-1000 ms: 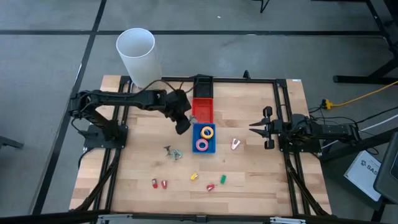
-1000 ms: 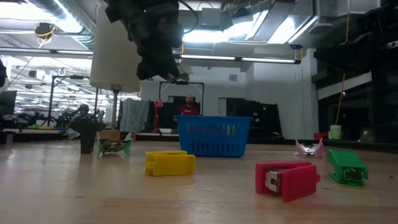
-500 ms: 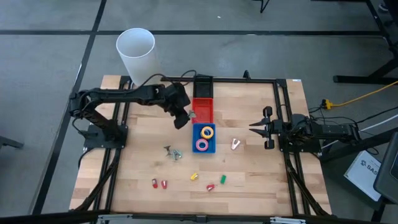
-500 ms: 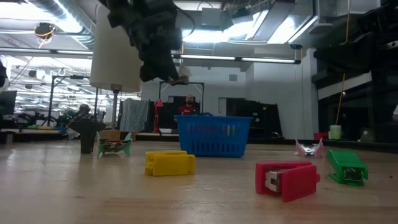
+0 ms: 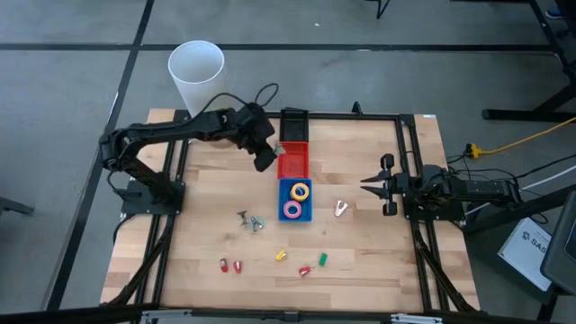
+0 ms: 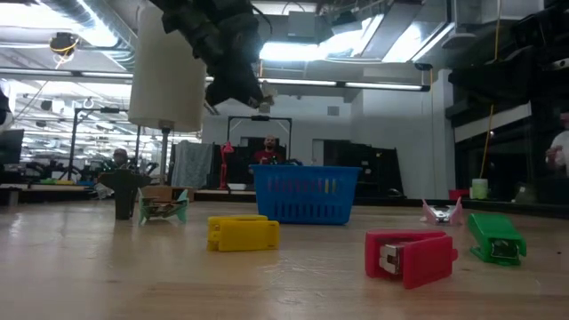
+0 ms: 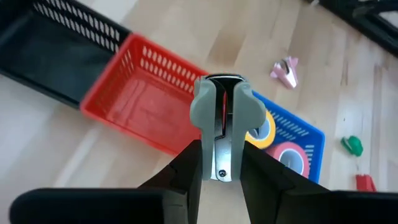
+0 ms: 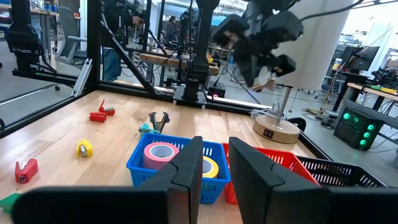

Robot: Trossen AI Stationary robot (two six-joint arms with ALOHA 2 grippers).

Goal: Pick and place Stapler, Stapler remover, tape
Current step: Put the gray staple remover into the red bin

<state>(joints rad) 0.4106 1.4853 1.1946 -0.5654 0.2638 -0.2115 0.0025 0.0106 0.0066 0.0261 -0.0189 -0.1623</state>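
High view: the left gripper has drawn back and to the far side since half a second ago, and now hangs at the left edge of the red basket. The blue basket sits just near of the red one, holding a yellow tape roll and a pink tape roll. A black basket lies at the far end of the row. The right gripper waits at the right of the table, unchanged, its fingers spread. A pale staple remover lies between it and the blue basket; two more removers lie left of the blue basket. Small red, yellow and green staplers are scattered along the near part of the table.

Low view: the left gripper is high above the table, farther up than before, a small pale piece showing at its tip. The blue basket stands behind a yellow stapler, a red stapler and a green stapler.

Left wrist view: the fingers are clenched on a grey staple remover above the red basket; the tape rolls lie in the blue basket beyond.

Right wrist view: the released fingers frame the blue basket with the pink roll and yellow roll; the left arm hangs far off.
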